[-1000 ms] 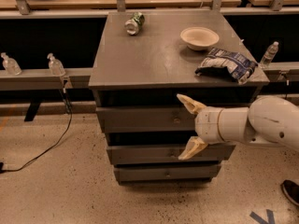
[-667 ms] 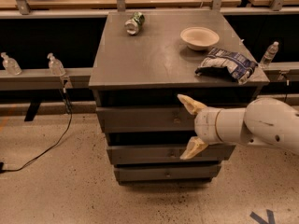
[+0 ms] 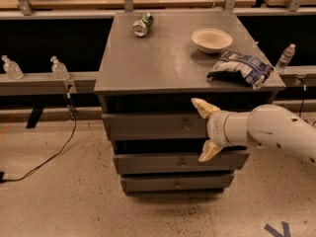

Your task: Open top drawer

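Located top drawer (image 3: 148, 126) directly beneath the grey cabinet top (image 3: 163, 63), uppermost of three grey fronts. Noted its small round knob (image 3: 187, 127) at the centre of the front. Recorded a dark gap between the cabinet top and the front's upper edge. Could not tell from this angle how far out the drawer stands.

Found gripper (image 3: 204, 130) in front of the drawer's right half, just right of the knob, on a white arm (image 3: 276, 132) entering from the right edge. Saw jaws spread wide, one above the other: upper finger (image 3: 201, 107) at the front's upper edge, lower finger (image 3: 209, 152) down at the upper edge of the middle drawer (image 3: 163, 163). Holding nothing. Noted the knob just left of the fingertips, level with the space between them, ungripped. Could not confirm contact between either finger and the fronts.

Logged bottom drawer (image 3: 173, 183) beneath, narrowest of the three.

On the cabinet top, recorded a can (image 3: 142, 24) lying on its side at back left, a bowl (image 3: 211, 39) upright at back right, and a crumpled bag (image 3: 239, 68) near the right front corner, close to the bowl.

Logged two bottles (image 3: 11, 67) on the left ledge, a third bottle (image 3: 285, 57) at right, and a black cable (image 3: 49, 154) across the floor at left.
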Controlling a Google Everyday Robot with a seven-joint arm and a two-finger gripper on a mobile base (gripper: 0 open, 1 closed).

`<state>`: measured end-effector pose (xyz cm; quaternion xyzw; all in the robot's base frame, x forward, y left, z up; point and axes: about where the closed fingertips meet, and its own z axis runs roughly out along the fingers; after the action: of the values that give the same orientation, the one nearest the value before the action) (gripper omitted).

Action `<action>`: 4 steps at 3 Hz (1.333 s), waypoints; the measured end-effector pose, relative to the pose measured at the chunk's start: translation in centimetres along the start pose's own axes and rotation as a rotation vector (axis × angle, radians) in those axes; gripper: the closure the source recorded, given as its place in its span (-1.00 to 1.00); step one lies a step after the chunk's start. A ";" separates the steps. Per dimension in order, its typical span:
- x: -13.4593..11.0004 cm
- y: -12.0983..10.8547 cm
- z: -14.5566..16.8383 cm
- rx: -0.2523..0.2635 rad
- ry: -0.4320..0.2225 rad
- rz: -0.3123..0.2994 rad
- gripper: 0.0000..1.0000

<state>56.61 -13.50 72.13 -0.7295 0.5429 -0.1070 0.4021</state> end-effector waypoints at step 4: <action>13.6 0.4 6.0 -0.099 0.144 0.050 -0.63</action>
<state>65.17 -22.61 64.16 -0.7251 0.5931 -0.1218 0.3281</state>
